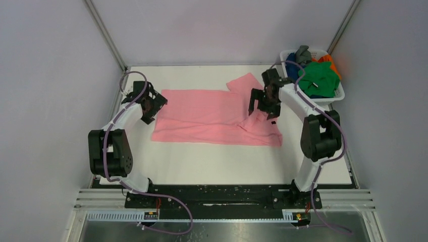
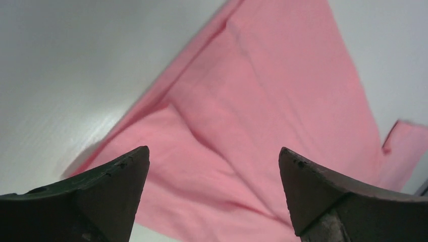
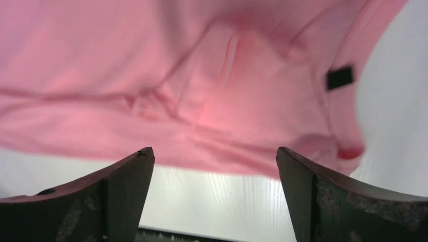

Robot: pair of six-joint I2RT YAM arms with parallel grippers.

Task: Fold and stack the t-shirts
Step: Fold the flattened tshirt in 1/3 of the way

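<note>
A light pink t-shirt (image 1: 212,117) lies spread across the middle of the white table (image 1: 212,161), partly folded, with one sleeve (image 1: 245,83) sticking out at the back. My left gripper (image 1: 153,105) is open and empty just above the shirt's left edge; the pink cloth (image 2: 262,101) fills its wrist view. My right gripper (image 1: 262,103) is open and empty above the shirt's right end, where the wrist view shows the pink cloth (image 3: 202,91) and a small black tag (image 3: 339,77). Green (image 1: 319,78), orange (image 1: 330,61), dark blue and grey (image 1: 303,52) t-shirts sit in the basket.
A white slatted basket (image 1: 335,96) stands at the back right corner, close behind the right arm. Grey walls enclose the table on the left, back and right. The arms' black base rail (image 1: 212,194) runs along the near edge.
</note>
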